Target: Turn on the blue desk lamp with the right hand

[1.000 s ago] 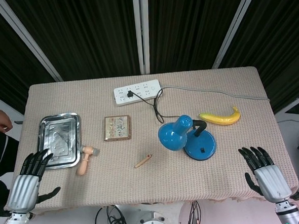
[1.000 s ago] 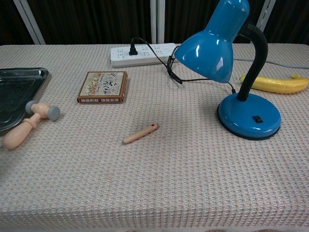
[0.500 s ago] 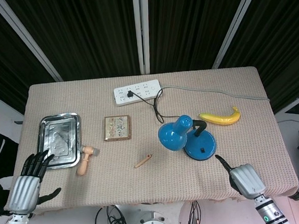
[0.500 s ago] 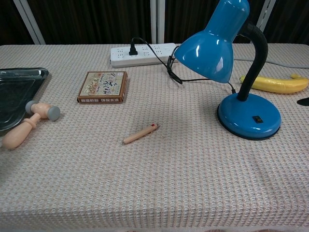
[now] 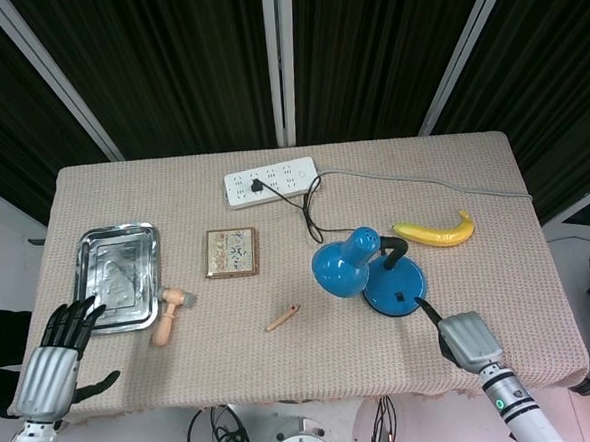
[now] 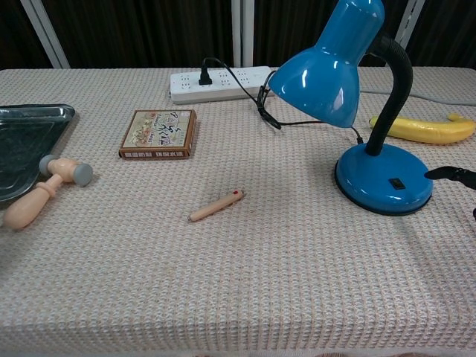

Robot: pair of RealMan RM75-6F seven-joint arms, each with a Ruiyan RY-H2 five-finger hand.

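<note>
Worktop (image 5: pixel 492 169), cloth-covered. Blue lamp (image 5: pixel 366 272) right of centre, round base on the cloth, shade tilted to the left, black switch (image 6: pixel 398 182) on the base top. Right robot hand (image 5: pixel 460 336) at the near right edge, one finger stretched out toward the lamp base, its tip (image 6: pixel 439 173) just beside the base rim, the other fingers curled in, nothing held. Left robot hand (image 5: pixel 57 348) at the near left edge, fingers spread, empty, near a metal tray (image 5: pixel 84 244). Power strip (image 5: pixel 270 180) at the back; banana (image 5: pixel 434 233) right of the lamp; small box (image 5: pixel 231 252), wooden mallet (image 5: pixel 168 315) and pen (image 5: pixel 283 317) centre-left.
</note>
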